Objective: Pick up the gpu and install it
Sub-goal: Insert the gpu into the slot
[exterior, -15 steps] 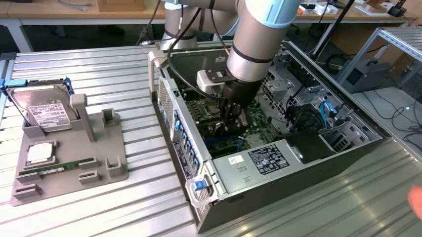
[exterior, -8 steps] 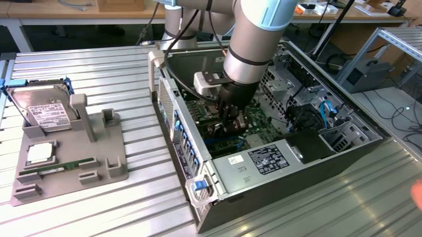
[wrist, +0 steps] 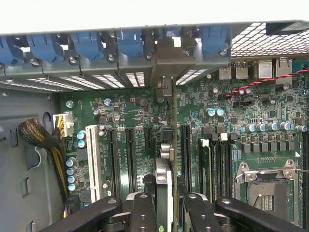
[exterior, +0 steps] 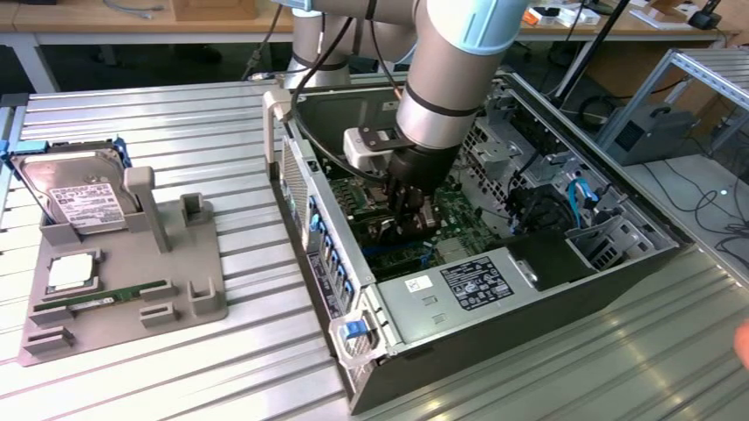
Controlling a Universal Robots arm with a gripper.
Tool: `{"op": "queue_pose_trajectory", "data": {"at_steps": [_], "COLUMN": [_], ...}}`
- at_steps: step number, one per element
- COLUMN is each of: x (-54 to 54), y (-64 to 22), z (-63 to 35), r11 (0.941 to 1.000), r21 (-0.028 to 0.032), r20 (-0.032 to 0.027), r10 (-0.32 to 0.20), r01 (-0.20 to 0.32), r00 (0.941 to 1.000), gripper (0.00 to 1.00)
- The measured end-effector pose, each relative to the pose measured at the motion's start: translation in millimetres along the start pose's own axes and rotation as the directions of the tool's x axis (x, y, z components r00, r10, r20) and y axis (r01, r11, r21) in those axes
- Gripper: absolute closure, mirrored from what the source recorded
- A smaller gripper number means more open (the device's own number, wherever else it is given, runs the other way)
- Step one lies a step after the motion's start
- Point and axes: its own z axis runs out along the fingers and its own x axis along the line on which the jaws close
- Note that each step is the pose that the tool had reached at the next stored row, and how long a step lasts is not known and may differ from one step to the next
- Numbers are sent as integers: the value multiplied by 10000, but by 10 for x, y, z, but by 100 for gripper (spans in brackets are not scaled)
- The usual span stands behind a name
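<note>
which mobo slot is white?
The long slot nearest the yellow cable bundle. Every other expansion slot on the board is black.

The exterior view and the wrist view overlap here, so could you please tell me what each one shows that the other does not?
Exterior view alone: the grey parts tray holding the hard drive and RAM stick, beside the whole computer case. Wrist view alone: the white slot and the empty CPU socket. Both: the gripper over the motherboard, shut on the gpu, held edge-on above the expansion slots.
</note>
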Motion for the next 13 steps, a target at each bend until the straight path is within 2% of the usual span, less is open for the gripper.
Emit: {"op": "queue_pose_trajectory", "data": {"at_steps": [13], "x": [0], "y": [-11], "z": [28], "r11": [10000], "r21": [0], "r20": [1], "r10": [3], "r01": [-3], "r00": [10000], "gripper": [73]}}
